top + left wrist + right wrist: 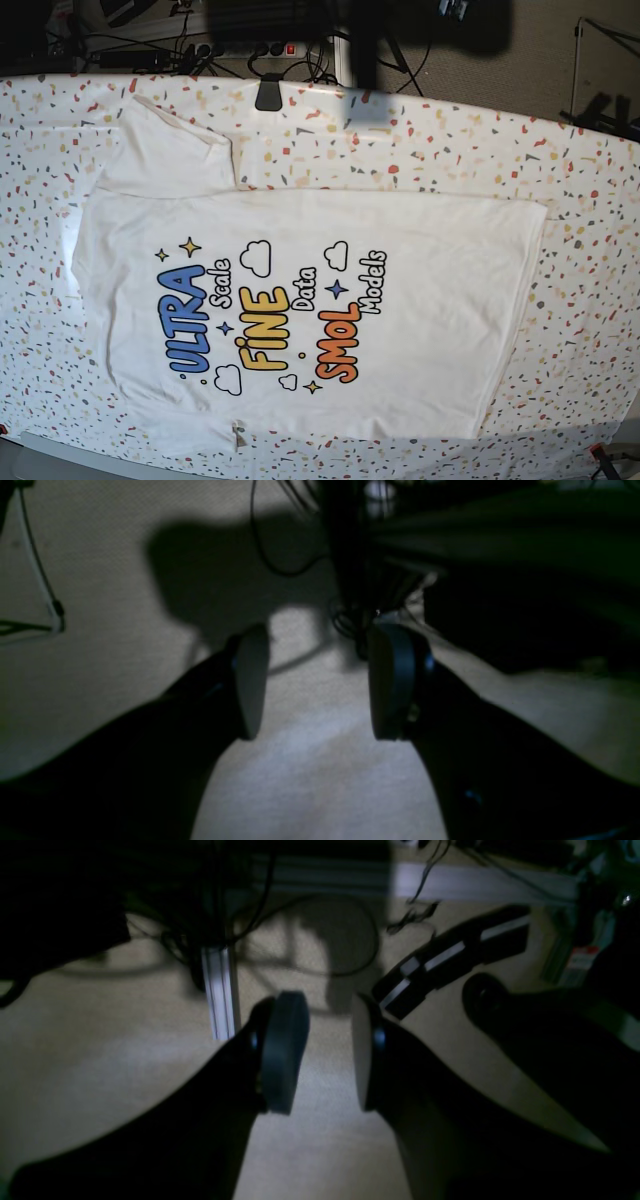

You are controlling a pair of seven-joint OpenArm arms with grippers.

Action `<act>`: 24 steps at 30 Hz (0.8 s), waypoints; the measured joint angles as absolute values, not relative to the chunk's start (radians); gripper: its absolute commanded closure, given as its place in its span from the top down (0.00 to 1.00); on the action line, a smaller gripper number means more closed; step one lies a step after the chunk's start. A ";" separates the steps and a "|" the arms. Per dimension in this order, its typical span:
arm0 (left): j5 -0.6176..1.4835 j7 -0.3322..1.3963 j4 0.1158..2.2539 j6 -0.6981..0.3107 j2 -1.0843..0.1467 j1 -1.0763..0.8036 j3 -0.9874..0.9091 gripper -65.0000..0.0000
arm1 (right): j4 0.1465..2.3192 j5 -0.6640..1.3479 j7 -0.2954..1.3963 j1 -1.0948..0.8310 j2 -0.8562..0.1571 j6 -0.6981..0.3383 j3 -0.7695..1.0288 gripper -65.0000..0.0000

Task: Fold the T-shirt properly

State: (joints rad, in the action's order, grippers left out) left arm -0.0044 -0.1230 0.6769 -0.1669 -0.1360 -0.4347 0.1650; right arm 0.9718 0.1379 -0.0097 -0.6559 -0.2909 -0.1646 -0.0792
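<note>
The T-shirt (310,310) is laid flat, print side up, on the speckled terrazzo table (600,200), and most of the surface is covered by it. At the left edge of the base view the collar end is seen, with one short sleeve (170,150) spread toward the top left. Across the middle the print is read sideways — "ULTRA" in blue, "FINE" in yellow, "SMOL" in orange — among small clouds and stars. The straight hem lies at the right. The left gripper (315,680) is seen part open over pale floor — nothing is held. The right gripper (330,1050) is likewise parted and empty, though less widely.
</note>
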 measured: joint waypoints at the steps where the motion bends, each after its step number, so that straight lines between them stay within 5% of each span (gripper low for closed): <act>1: -0.004 -0.116 0.730 -0.168 -0.147 -0.469 0.166 0.48 | 1.029 0.136 -0.012 -0.692 -0.304 -0.166 -0.079 0.27; 11: -0.012 0.081 1.302 -0.168 -0.301 -0.715 0.165 0.48 | 1.561 0.130 0.050 -1.004 -0.410 -0.163 -0.078 0.27; 17: -0.258 0.185 1.623 -0.002 -0.391 -0.815 0.166 0.48 | 1.847 0.044 0.139 -1.124 -0.438 -0.162 -0.004 0.27; 24: -0.466 0.187 1.869 0.003 -0.467 -0.828 0.166 0.48 | 2.136 -0.107 0.323 -1.128 -0.438 -0.135 0.078 0.27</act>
